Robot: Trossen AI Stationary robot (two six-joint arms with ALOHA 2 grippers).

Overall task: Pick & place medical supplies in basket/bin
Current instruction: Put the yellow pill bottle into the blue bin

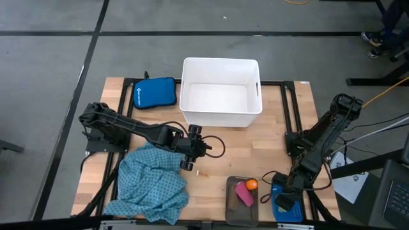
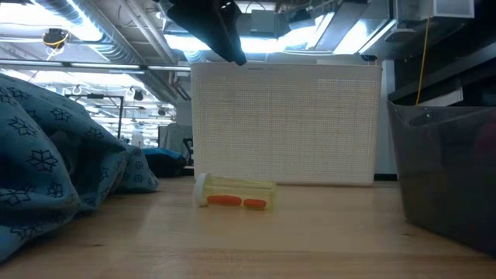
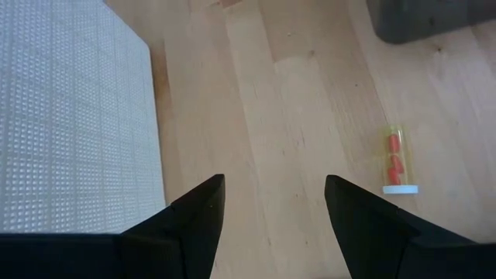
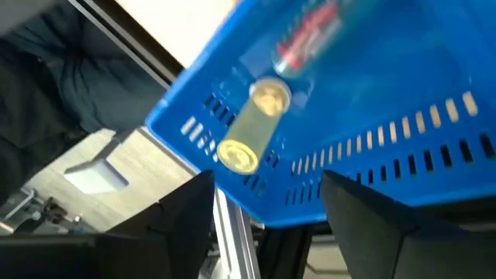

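A small clear vial [image 3: 400,161] with orange pieces inside and a white cap lies on the desk [image 1: 255,153]. The left gripper [image 3: 273,203] hovers near, fingers wide apart and empty.

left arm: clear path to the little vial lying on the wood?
Probably yes. The left gripper is open, over bare table between the white tub and the teal cloth. The vial lies just ahead, nothing between.
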